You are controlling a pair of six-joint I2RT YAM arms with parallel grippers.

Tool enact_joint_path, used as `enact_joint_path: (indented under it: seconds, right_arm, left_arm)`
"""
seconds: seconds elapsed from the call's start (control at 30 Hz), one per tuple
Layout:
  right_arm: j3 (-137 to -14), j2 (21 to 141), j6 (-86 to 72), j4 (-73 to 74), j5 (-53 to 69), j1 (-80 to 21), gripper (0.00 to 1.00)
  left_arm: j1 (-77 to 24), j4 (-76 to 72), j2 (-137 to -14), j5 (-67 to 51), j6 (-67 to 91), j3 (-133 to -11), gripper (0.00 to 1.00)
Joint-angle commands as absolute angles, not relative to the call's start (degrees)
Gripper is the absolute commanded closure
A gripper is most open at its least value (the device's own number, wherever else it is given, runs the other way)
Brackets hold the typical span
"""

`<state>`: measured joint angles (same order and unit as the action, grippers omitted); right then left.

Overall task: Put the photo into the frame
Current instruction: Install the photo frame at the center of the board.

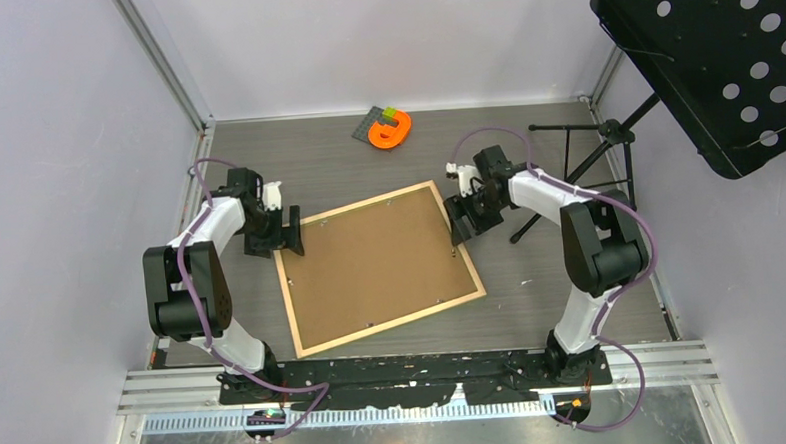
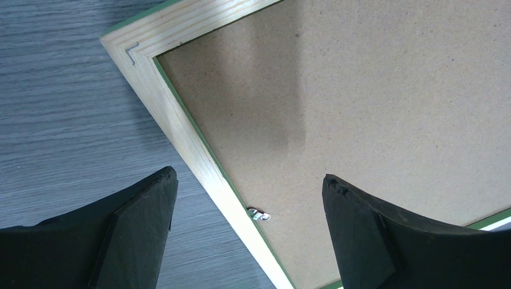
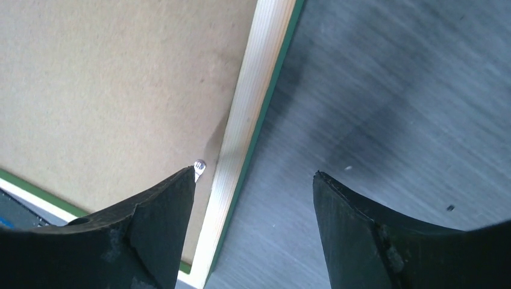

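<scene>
The frame (image 1: 393, 323) lies flat mid-table with its pale wood back up. The brown backing board (image 1: 376, 263) fills it. The photo is hidden. My left gripper (image 1: 291, 231) is open and empty, straddling the frame's left rail (image 2: 179, 126) near its far corner. One finger is over the table, the other over the board (image 2: 373, 90). My right gripper (image 1: 459, 224) is open and empty at the frame's right rail (image 3: 248, 108). Its left fingertip (image 3: 175, 192) is over the board (image 3: 108, 78), beside a small metal clip (image 3: 199, 164). Another clip (image 2: 259, 214) shows by the left rail.
An orange and green object (image 1: 390, 130) sits on a dark mat at the back of the table. A black perforated music stand (image 1: 722, 57) on a tripod (image 1: 577, 164) stands at the right. Walls close in the left, back and right sides.
</scene>
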<state>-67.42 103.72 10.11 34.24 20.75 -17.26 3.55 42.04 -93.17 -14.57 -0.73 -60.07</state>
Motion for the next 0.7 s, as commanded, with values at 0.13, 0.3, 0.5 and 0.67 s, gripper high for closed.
enact_joint_path:
  seconds: [0.13, 0.3, 0.5, 0.67]
  right_arm:
    - [-62.69, 97.65, 10.80, 34.48, 23.59, -17.51, 0.23]
    - [-61.22, 97.06, 9.73, 32.93, 23.22, -19.23, 0.26]
    - [-61.35, 97.96, 8.55, 31.71, 20.77, -21.19, 0.30]
    - [-61.73, 98.87, 8.20, 31.29, 19.50, -21.89, 0.32]
  left_arm:
    - [4.00, 41.31, -92.02, -15.36, -1.52, -60.47, 0.12]
    - [4.01, 41.31, -91.96, -15.03, -1.49, -60.51, 0.12]
    - [4.03, 41.22, -91.94, -14.99, -1.58, -60.55, 0.12]
    - [4.02, 41.09, -92.10, -15.06, -1.65, -60.51, 0.12]
